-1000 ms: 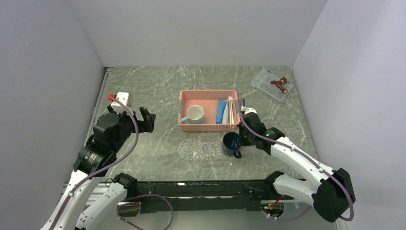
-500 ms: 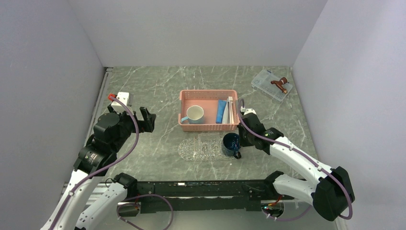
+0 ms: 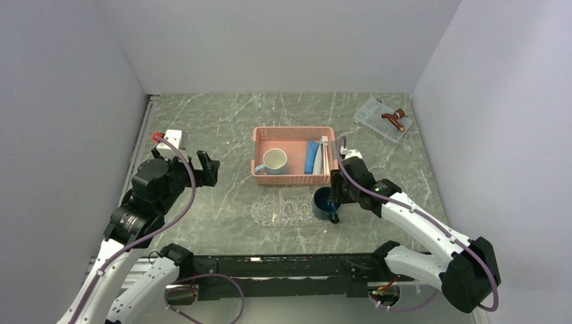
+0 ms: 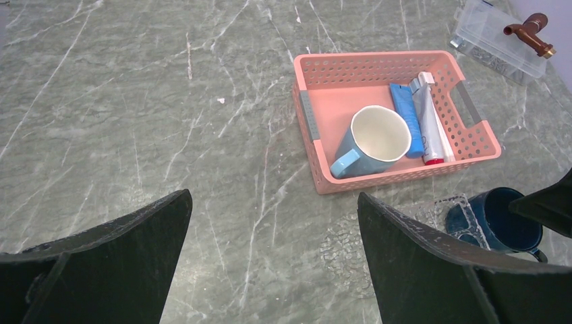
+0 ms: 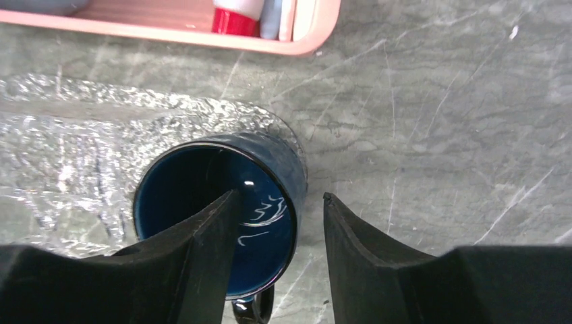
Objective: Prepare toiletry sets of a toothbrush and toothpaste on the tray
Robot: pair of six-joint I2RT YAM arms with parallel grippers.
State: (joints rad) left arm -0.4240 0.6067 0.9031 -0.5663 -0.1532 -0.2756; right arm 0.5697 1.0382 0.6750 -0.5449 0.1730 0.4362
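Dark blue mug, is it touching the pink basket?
Apart. The right wrist view shows a strip of clear tray between the mug and the basket.

Two mugs: the dark mug (image 5: pixel 291 169) right at the right fingers (image 5: pixel 195 270), the light mug (image 4: pixel 374 138) beyond them in the one basket (image 4: pixel 307 115). One tray (image 5: pixel 61 135) lies below those fingers. The basket also holds one blue toothpaste (image 4: pixel 405 116), one whitish tube (image 4: pixel 423 115) with a red cap, and toothbrushes (image 4: pixel 440 138) too tightly packed to count. Far beyond the fingers, to their right: one clear box (image 3: pixel 374 111), one copper tap (image 3: pixel 393 119).
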